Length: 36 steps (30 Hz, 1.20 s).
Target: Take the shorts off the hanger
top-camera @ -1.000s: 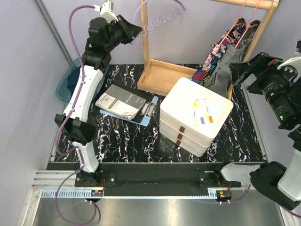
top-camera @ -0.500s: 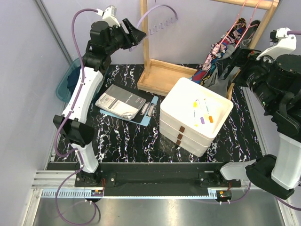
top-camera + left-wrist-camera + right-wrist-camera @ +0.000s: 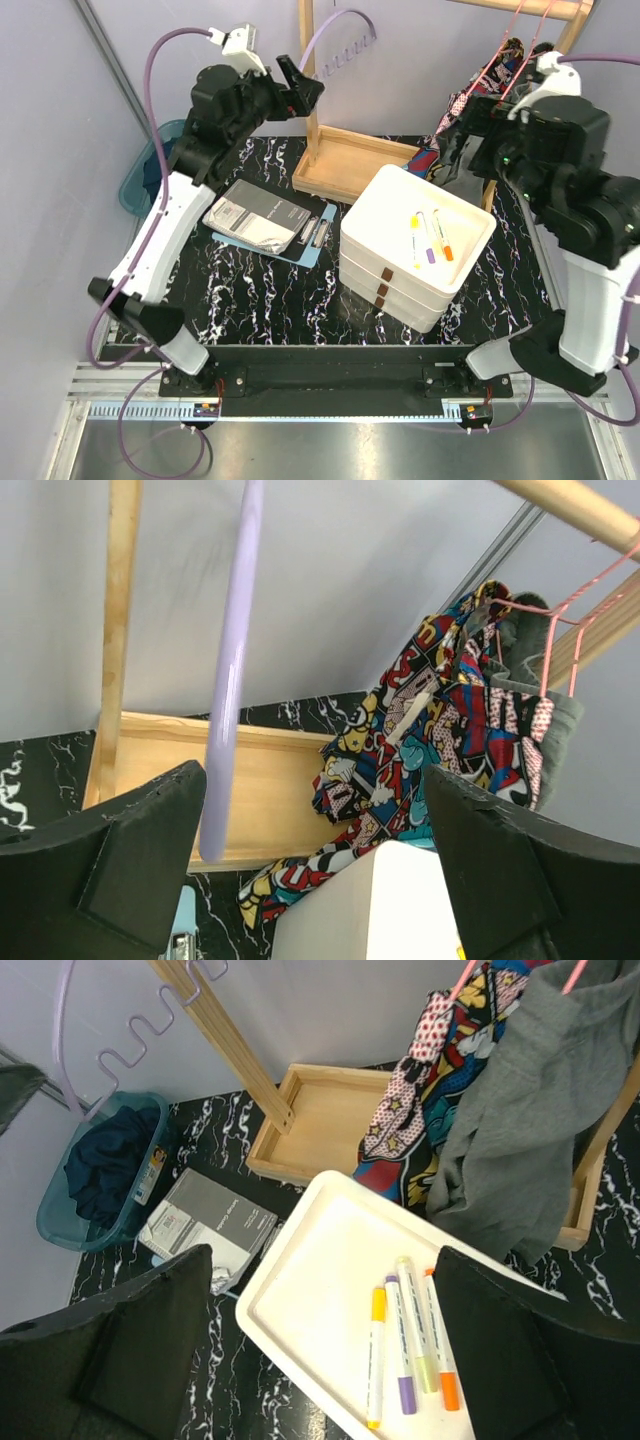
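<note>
Left wrist: grey shorts [image 3: 565, 725] mostly hidden

You see: graffiti-print shorts [image 3: 430, 1110] red, blue, yellow comic pattern | grey shorts [image 3: 510, 1130] plain | navy shorts [image 3: 105, 1165] dark | bin [image 3: 55, 1225] teal | table [image 3: 270, 290] black, white-veined marble.

place: robot lab cell | evid: arms [image 3: 165, 225] bolted on alu rail [image 3: 330, 408], bare grey walls [image 3: 50, 150], marble-print mat [image 3: 270, 290]
</note>
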Tool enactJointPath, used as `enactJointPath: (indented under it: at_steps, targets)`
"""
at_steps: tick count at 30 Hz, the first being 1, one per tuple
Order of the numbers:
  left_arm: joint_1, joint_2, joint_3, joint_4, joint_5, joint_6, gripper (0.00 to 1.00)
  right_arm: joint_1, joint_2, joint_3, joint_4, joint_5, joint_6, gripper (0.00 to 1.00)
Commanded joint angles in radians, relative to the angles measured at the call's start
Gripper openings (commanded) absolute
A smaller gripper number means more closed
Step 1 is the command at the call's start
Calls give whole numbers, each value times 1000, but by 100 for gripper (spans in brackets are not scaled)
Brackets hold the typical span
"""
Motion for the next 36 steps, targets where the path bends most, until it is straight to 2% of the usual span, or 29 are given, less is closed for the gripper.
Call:
enactJointPath:
  at_steps: [1,6,11,19,20,21,23,29,36]
  targets:
    - [-16,-146,-104,58,-97,38,93,1,58,3,-86,-32,65,100]
    - [-15,-303,-241,11,-90,51,94,-16,141,46,-52,26,100,100]
    - [-16,-496,-361,-84,-42,44,94,-94,221,55,81,87,130,100]
    - [-15,-730,-551,-138,42,-67,93,-237,457,292,152,58,84,98]
    - [-15,-739,-559,-146,55,-67,93,-258,462,289,172,48,76,97]
    - [-15,-748,-566,-150,59,-65,92,-268,465,270,210,37,56,90]
    - [-16,-750,-559,-166,74,-50,92,-281,463,234,264,41,32,84]
    - [-16,-707,-427,-282,95,38,92,-297,485,215,345,75,13,81]
    - [-15,-702,-399,-345,85,117,93,-315,528,238,390,121,4,76]
